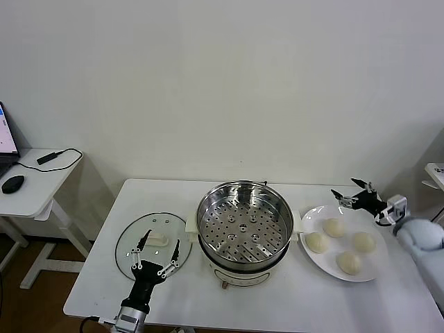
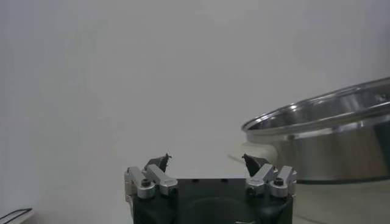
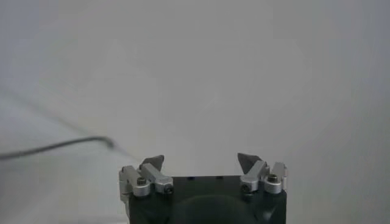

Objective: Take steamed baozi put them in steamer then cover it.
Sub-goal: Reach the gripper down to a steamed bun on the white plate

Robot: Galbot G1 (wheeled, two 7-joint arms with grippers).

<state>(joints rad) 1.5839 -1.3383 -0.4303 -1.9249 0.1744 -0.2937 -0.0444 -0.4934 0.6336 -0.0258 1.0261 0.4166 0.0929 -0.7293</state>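
**Both grippers spread and empty, baozi on the plate, steamer uncovered**

The right gripper [image 1: 355,193] hangs with its jaws spread wide and nothing between them; the right wrist view shows the right gripper [image 3: 200,163] against bare wall, its two dark fingertips [image 3: 153,162] well apart. In the head view it sits above the far right edge of the white plate [image 1: 313,218], at about one o'clock from the plate's middle. The four steamed baozi [image 1: 334,227] lie on that plate below and toward the near side of the jaws, none touching them; the nearest bun is at about seven o'clock from the gripper, the other three [image 1: 317,242] [image 1: 363,241] [image 1: 348,262] farther on toward six o'clock.

The left gripper [image 1: 157,257] also has its jaws spread and holds nothing. It hovers over the near half of the glass lid [image 1: 132,239], with the lid's white handle [image 1: 158,239] showing between the fingertips. The left wrist view shows the left gripper [image 2: 207,163] open, with the steamer [image 2: 329,143] rising at about two o'clock past it.

The steamer [image 1: 244,223] stands at the middle of the white table [image 1: 291,305], uncovered, its perforated tray bare of buns. The lid lies flat on the table at nine o'clock from it, the plate just beside it at three o'clock. A side desk [image 1: 31,184] with a mouse [image 1: 12,184] stands well off at ten o'clock.
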